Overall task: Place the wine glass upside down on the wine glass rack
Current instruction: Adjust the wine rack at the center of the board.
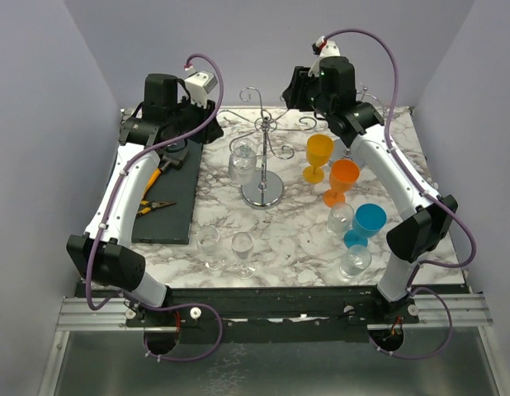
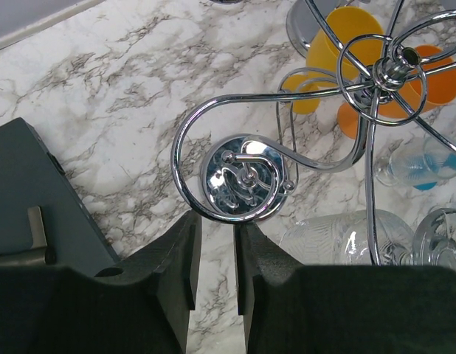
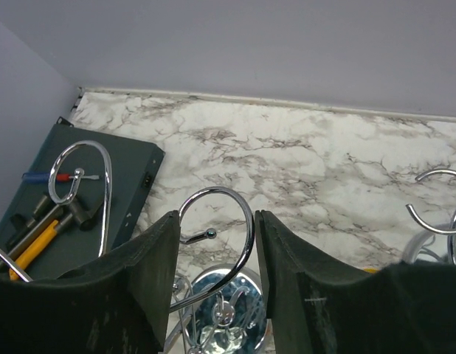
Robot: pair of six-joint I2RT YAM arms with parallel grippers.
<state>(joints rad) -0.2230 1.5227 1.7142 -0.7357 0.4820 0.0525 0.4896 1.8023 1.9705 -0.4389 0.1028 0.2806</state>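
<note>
1. The left gripper point(image 2: 215, 221) has its fingers nearly together, with only a thin slit between them. A curl point(image 2: 175, 155) of the rack point(image 2: 390, 72) lies right at their tips. I cannot tell whether it is pinched.
2. The right gripper point(image 3: 217, 215) has its fingers spread, with another hook point(image 3: 213, 190) between them, not clamped.
3. Neither holds a glass. The nearest clear wine glass point(image 2: 346, 237) sits just right of the left fingers, beside the rack's post.
4. It is likely light, slick and brittle. Take the stem gently, near the foot, leaving the foot free to slide into a hook.
</note>
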